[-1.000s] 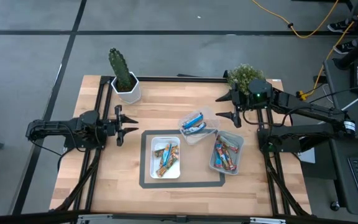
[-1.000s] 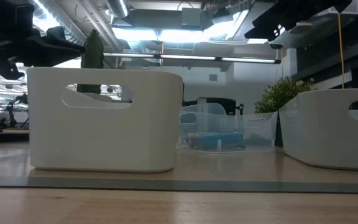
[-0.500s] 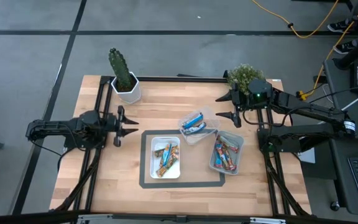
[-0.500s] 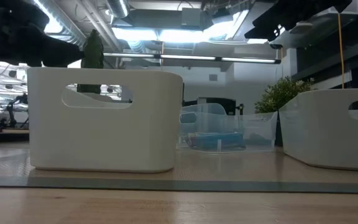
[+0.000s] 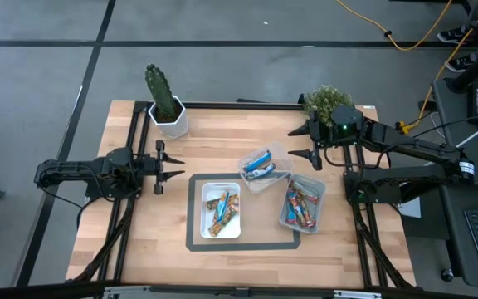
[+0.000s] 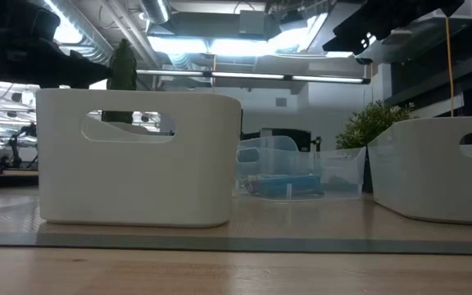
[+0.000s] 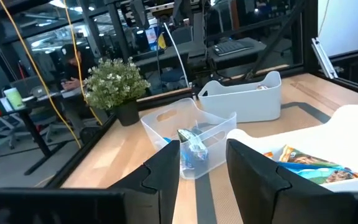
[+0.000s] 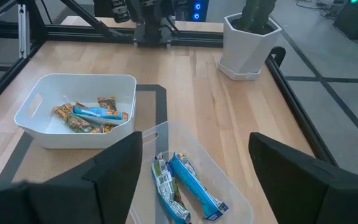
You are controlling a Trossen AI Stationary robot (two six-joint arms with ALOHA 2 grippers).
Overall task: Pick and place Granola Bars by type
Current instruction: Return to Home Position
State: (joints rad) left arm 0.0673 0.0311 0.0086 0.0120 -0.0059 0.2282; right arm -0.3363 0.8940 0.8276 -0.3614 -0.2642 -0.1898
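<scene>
High view: left gripper [image 5: 175, 166], dark fingers narrowly parted and empty, is hovering at the left side of the light wooden table [image 5: 222, 133]. Right gripper [image 5: 295, 143], fingers spread wide and empty, is hovering over the far right. Between them, gold-brown wrapped granola bars [image 5: 221, 210] are lying in the white rectangular plastic bin [image 5: 204, 208], blue-silver wrapped granola bars [image 5: 258, 164] in the clear plastic tub [image 5: 279, 153], and blue-red wrapped granola bars [image 5: 299, 208] in the gray plastic bin [image 5: 320, 193].

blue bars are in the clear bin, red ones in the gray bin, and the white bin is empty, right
Not quite. The white bin is not empty: the high view shows brown-and-blue bars in it. The blue bars in the clear bin and the red bars in the gray bin are as you say.
</scene>
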